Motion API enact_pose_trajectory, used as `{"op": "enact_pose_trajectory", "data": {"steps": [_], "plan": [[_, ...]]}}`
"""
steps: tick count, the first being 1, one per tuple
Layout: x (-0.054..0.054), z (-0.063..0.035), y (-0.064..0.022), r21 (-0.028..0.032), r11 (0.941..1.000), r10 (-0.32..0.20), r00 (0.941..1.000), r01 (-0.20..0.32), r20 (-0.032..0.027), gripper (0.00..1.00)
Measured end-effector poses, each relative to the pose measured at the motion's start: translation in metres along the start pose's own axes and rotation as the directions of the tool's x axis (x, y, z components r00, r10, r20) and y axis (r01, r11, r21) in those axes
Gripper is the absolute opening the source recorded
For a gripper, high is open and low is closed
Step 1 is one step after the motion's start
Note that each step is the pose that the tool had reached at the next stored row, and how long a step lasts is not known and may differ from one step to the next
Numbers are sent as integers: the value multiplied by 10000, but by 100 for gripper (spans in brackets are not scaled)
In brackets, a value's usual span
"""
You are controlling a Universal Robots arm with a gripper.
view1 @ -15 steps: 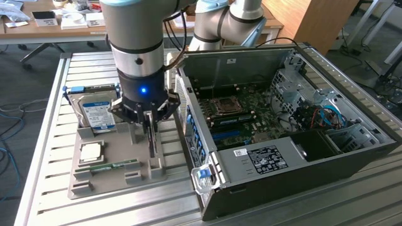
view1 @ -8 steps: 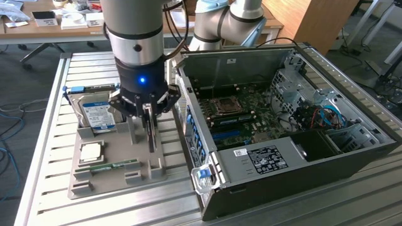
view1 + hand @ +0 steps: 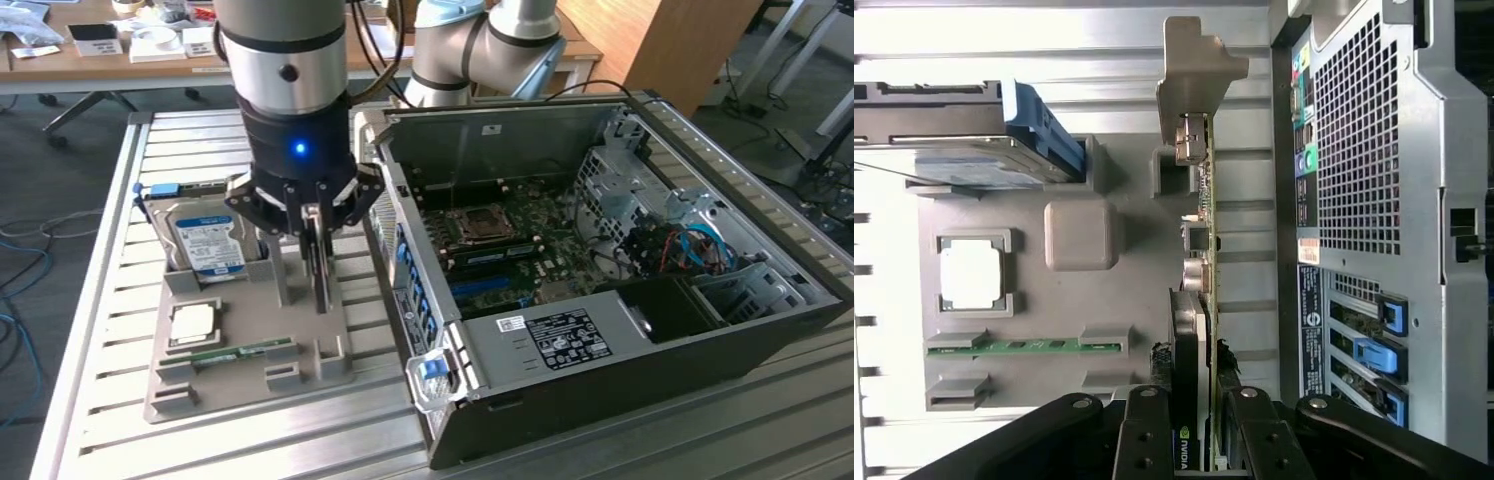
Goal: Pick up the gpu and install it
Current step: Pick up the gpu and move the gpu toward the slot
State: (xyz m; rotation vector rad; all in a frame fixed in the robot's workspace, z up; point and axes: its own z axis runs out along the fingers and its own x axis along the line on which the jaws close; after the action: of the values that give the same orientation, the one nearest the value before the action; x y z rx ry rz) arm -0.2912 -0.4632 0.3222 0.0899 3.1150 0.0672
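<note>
The gpu (image 3: pixel 319 272) stands on edge, thin and dark, between my fingers over the grey fixture tray (image 3: pixel 350 330). In the wrist view the gpu (image 3: pixel 1201 300) runs edge-on, with its green board, black shroud and silver bracket (image 3: pixel 1199 60) at the far end. My gripper (image 3: pixel 312 222) is shut on the card, its black fingers (image 3: pixel 1144 435) pressing both faces. Whether the card's lower edge still touches the tray I cannot tell. The open computer case (image 3: pixel 627 330) lies to the exterior view's right, its motherboard (image 3: pixel 527 235) exposed.
On the tray sit a hard drive (image 3: pixel 207 245) with a blue-white label, a square processor (image 3: pixel 194 322) and a narrow green memory stick (image 3: pixel 240 352). The case's rear grille (image 3: pixel 1359 140) is close beside the card. Everything rests on a slatted metal table (image 3: pixel 94 300).
</note>
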Motion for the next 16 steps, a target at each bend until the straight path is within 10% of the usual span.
{"op": "enact_pose_trajectory", "data": {"steps": [16], "plan": [[-6, -261, 11, -2, 10000, 0, 10000, 0, 3, 27]]}}
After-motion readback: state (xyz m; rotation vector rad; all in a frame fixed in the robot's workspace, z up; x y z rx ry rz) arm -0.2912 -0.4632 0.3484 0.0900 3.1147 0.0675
